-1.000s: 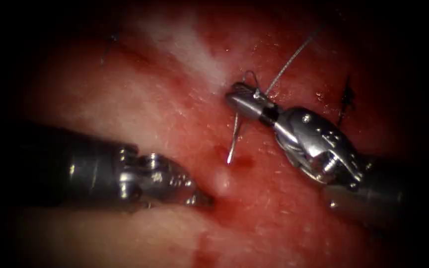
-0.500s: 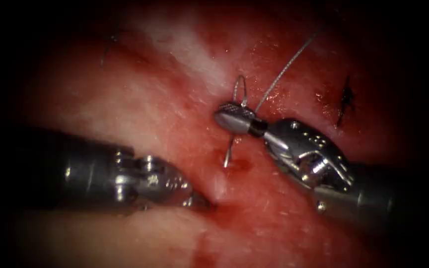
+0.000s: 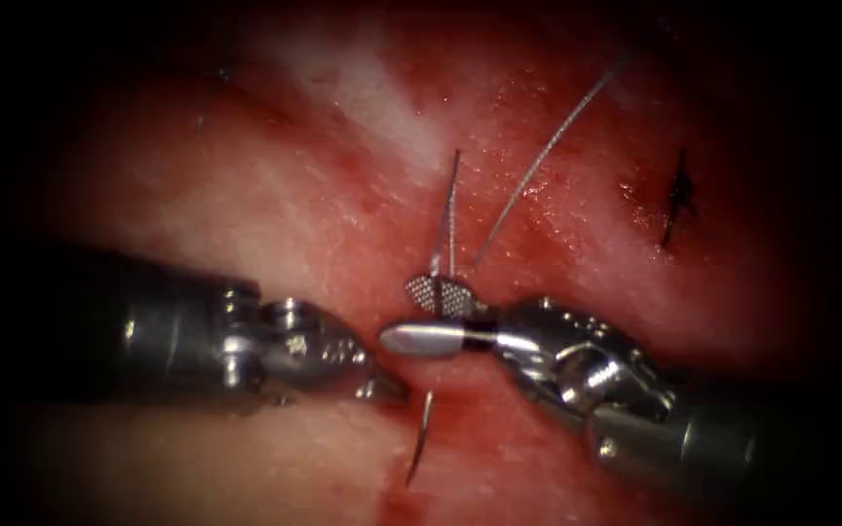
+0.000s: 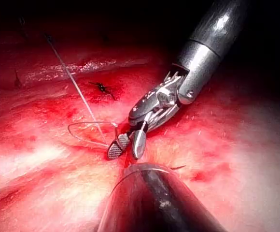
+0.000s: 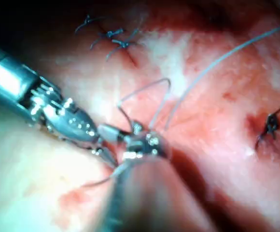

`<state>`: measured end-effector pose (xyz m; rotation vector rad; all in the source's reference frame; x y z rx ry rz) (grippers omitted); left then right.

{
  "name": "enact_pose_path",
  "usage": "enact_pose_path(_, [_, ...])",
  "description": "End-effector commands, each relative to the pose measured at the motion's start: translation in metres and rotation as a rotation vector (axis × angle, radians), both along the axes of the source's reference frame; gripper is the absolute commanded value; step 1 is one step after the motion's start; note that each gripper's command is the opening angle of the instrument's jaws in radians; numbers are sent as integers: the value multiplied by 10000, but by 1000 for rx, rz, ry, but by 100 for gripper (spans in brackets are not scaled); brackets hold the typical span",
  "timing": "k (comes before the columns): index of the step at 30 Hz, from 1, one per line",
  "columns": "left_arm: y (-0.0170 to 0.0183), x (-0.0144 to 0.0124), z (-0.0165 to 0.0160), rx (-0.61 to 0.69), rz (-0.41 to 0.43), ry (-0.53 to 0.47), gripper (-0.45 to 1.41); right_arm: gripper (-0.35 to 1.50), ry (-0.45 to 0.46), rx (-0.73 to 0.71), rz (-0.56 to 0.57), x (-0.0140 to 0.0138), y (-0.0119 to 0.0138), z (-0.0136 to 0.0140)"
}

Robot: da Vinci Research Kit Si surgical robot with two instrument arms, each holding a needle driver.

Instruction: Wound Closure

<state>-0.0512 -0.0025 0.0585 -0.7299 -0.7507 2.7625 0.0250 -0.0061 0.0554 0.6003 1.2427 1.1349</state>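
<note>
Steel-grey and thin, the needle (image 3: 450, 209) stands nearly upright over the cut (image 3: 397, 263) in the endoscope view. Its upper part rises above the right tool (image 3: 400, 314), and its lower part reappears below the tool, tapering to a point over the red tissue (image 3: 246, 195) at the cut's near end. The stretch between is hidden behind the tool.

The right tool's jaws stand apart, with the cross-hatched face of the upper one turned to the camera. The needle crosses at the jaws, but I cannot make out whether either face presses on it. Whether the point has entered the tissue is also hard to tell.

Pale thread (image 3: 548, 151) runs from the needle's upper part up and to the right across the red fluid (image 3: 538, 234), fading into the dark edge.

The left tool (image 3: 387, 390) lies on the left side of the cut, its tip just beside the needle's lower part. In the right wrist view its jaws look spread, and nothing shows between them.

A dark tied stitch (image 3: 676, 200) sits well to the right of the cut.
</note>
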Motion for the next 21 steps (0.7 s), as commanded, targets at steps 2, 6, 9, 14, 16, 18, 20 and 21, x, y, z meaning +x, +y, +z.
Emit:
enact_pose_path(2, [-2, -6, 5, 0, 0, -1, -45, 131, -45, -74, 19, -5, 16, 14])
enact_pose_path(6, [-2, -6, 5, 0, 0, -1, -45, 131, -80, -126, 37, -21, 27, 20])
enact_pose_path(9, [-2, -7, 5, 0, -1, 0, -45, 131, -98, -152, 38, -27, 32, 21])
enact_pose_path(14, [-3, -7, 4, -3, 3, -2, -45, 126, -108, -159, 46, -23, 36, 20])
enact_pose_path(16, [-3, -7, 4, -3, 3, -3, -45, 123, -125, -169, 59, -23, 40, 19])
enact_pose_path(18, [-3, -7, 3, -2, 3, -3, -45, 110, -139, -173, 74, -24, 44, 19])
enact_pose_path(20, [-3, -7, 3, -2, 3, -2, -45, 84, -144, -172, 80, -25, 46, 20])
enact_pose_path(21, [-3, -7, 3, -2, 3, -2, -45, 71, -148, -172, 86, -25, 47, 20])
